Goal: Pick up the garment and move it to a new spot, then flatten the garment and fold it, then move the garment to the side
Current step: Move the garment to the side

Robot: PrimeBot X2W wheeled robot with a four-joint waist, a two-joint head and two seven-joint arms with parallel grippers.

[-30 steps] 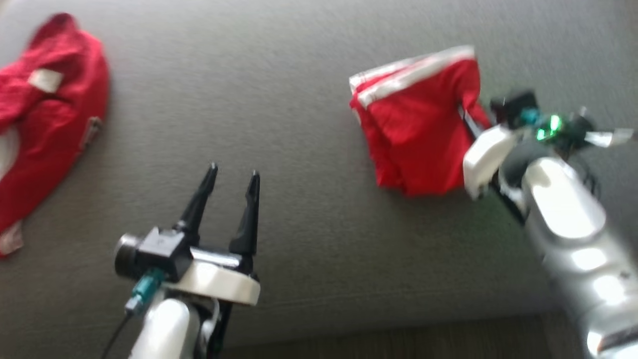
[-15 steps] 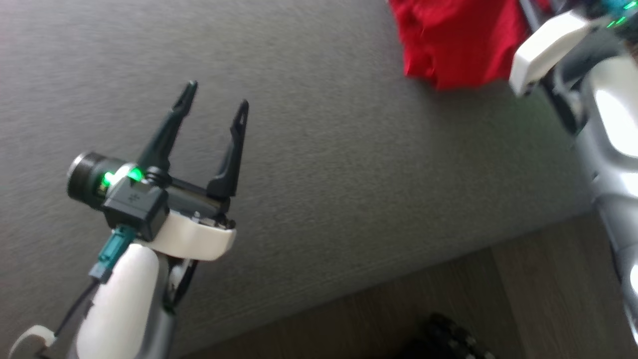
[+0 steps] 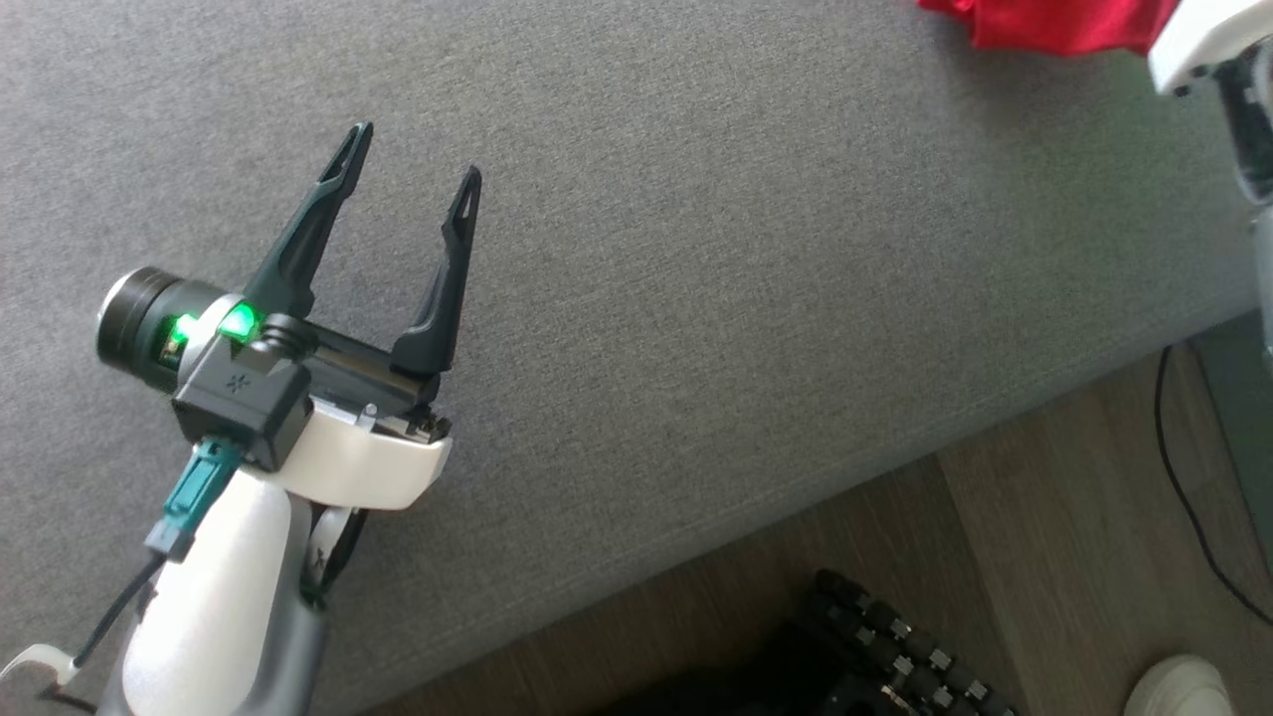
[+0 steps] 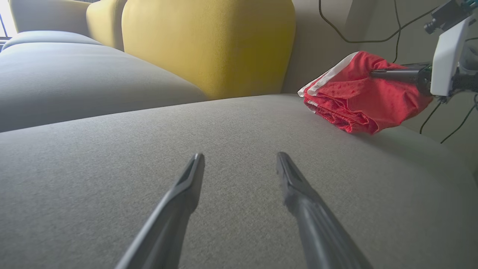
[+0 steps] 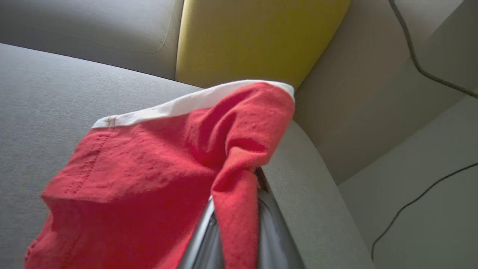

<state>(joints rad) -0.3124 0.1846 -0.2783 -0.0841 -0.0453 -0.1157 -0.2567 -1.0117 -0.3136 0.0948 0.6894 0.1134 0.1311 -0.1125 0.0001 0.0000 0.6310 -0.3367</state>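
Clamping a bunch of red cloth between its two fingers, the right gripper [image 5: 235, 194] is pinched tight on the garment [image 5: 149, 168]. In the right wrist view the fabric wraps over the finger ends at bottom centre and spreads toward the lower left, its white band running across the middle of the frame. In the left wrist view the garment sits at the upper right, stacked in layers along its lower edge, so it looks folded already. The dark finger enters it from the right. Whether that lower edge rests on the grey seat [image 3: 746, 249] or hangs just above it I cannot tell.

The left gripper [image 3: 415, 151] stands at the left of the head view with its jaws spread wide and nothing between them. It hovers over bare cushion, well apart from the garment, which shows as a red sliver at the top right edge of that view.

Behind the garment, at top centre of the right wrist view, is a yellow cushion [image 5: 261, 37], with the seat's rounded end to the right of the cloth.

Judging by the folded look, the step in hand is the last one: carrying the garment to the side. The next move calls for setting it down flat near that end of the seat and opening the fingers without dragging the folds apart.
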